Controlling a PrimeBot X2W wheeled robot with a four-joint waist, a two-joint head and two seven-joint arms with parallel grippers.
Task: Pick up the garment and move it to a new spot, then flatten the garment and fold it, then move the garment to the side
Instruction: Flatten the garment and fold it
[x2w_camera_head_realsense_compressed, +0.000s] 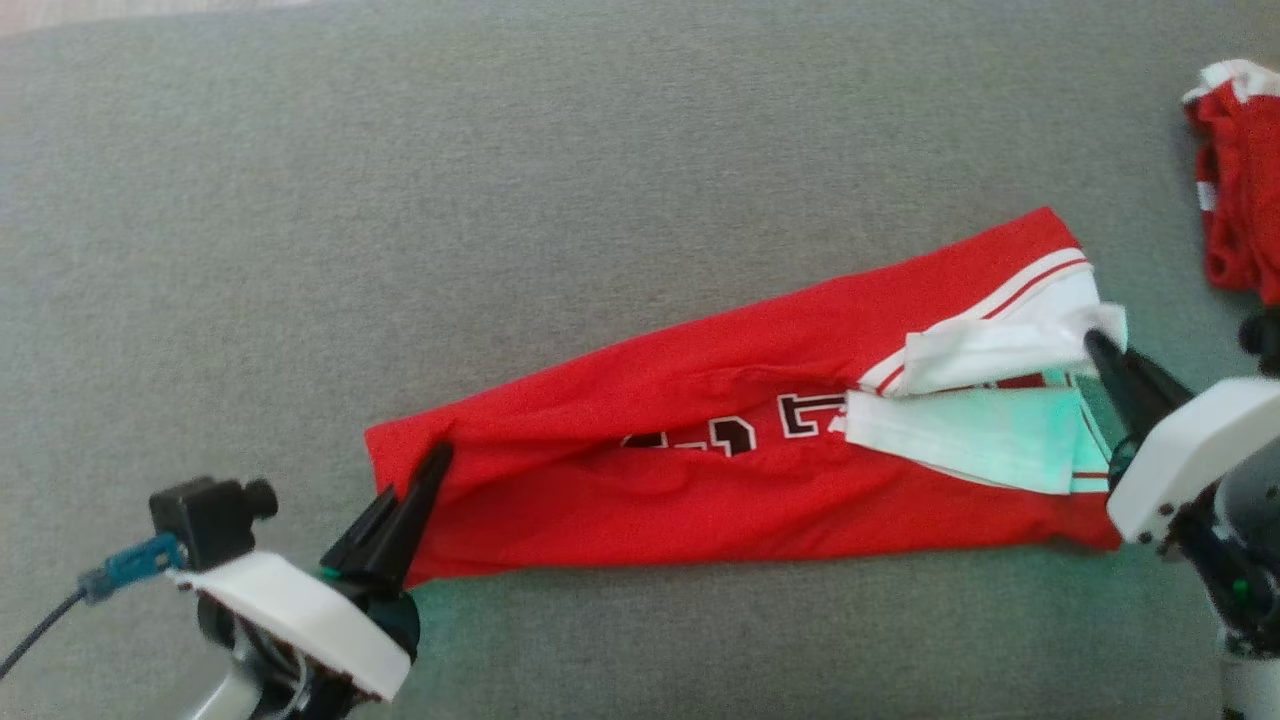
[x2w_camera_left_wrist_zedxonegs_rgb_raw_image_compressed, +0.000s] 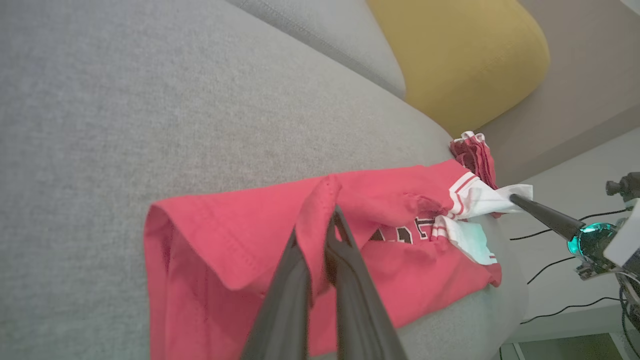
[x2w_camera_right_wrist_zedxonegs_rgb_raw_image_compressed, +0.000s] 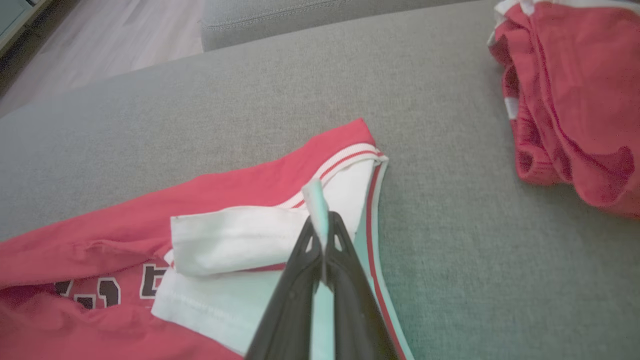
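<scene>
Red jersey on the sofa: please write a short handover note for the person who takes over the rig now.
Left gripper: shut on the red jersey at its red hem end.
Right gripper: shut on its white end.
Jersey: lies stretched between them on the grey sofa cushion, folded into a long strip.
Second red garment: bunched at the right, apart.
Done: lengthwise fold, it seems. Left: fold across, move aside.

Red garment (x2w_camera_head_realsense_compressed: 700, 480) with white sleeves lies folded lengthwise on grey cushion (x2w_camera_head_realsense_compressed: 500, 200).
</scene>
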